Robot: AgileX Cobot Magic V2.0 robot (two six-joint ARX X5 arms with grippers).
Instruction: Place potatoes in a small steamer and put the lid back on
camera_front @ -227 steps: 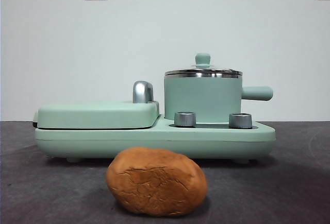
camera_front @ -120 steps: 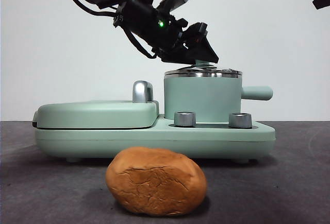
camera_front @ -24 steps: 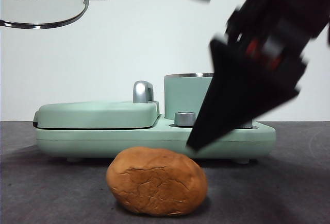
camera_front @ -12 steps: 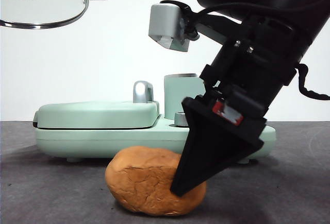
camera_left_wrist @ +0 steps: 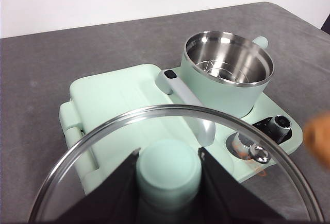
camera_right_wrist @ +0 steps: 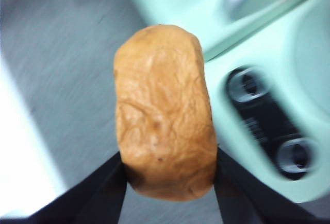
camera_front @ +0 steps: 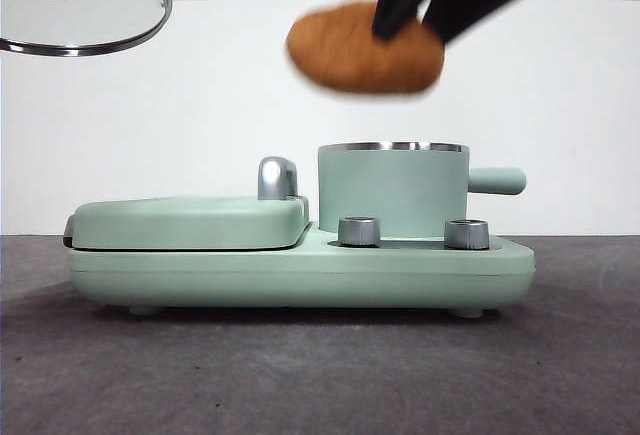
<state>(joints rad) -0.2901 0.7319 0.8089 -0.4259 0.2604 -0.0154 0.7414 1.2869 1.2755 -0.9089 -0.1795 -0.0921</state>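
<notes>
Now you are carrying the potato to the pot.

Your right gripper (camera_right_wrist: 167, 175) pinches the potato (camera_front: 365, 47) between its jaws, up in front of the open steamer (camera_front: 393, 190); next, centre it over the rim and lower it in. Your left gripper (camera_left_wrist: 168, 170) is clamped on the lid (camera_left_wrist: 175, 126) knob, well aside.

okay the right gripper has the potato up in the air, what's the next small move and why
Probably shift the right gripper away from the front camera, toward the pot, until the potato is centred over the small steamer, then lower it. The potato hangs higher than the open rim but still in front of it, and the left gripper holds the lid clear.
</notes>
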